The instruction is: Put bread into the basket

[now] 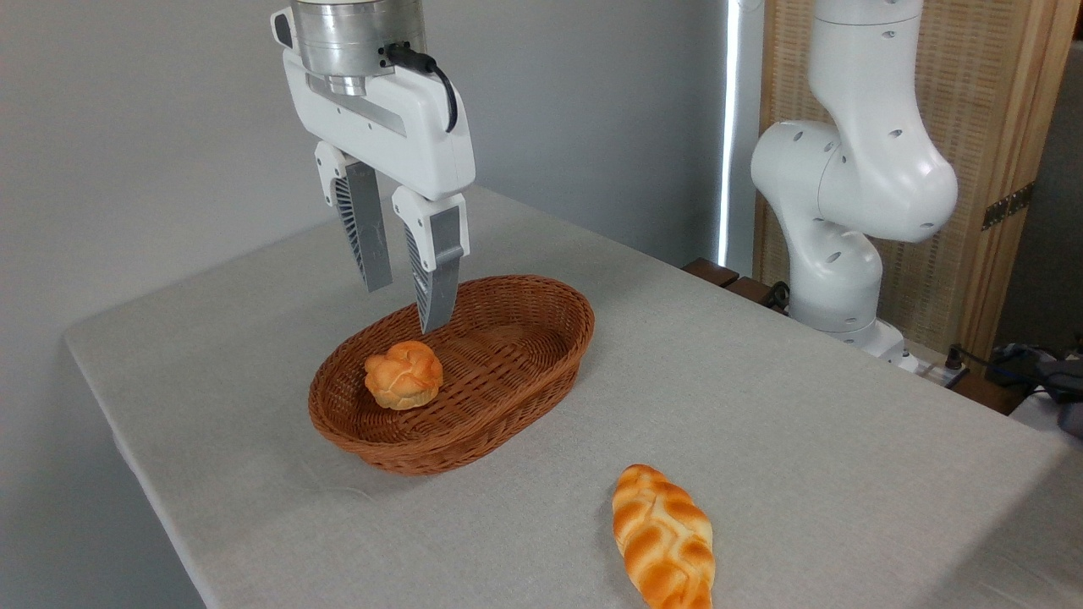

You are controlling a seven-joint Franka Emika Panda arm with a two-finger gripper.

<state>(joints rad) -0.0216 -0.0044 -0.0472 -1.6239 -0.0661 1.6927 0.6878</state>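
The bread (664,537), a long braided golden-orange loaf, lies flat on the grey tablecloth at the picture's bottom edge, right of and apart from the basket. The basket (541,355) is an oval reddish-brown wicker one with low sides, at the table's middle. My gripper (408,309) hangs above the basket's left half, fingers pointing down, open, with nothing between them. Its fingertips are well above and behind a small round knotted bun (404,375) that rests inside the basket at its left end.
The robot's white base and lower arm (846,211) stand at the table's back right. Cables and a dark device (1041,372) lie past the right edge. The table runs on out of view below the loaf.
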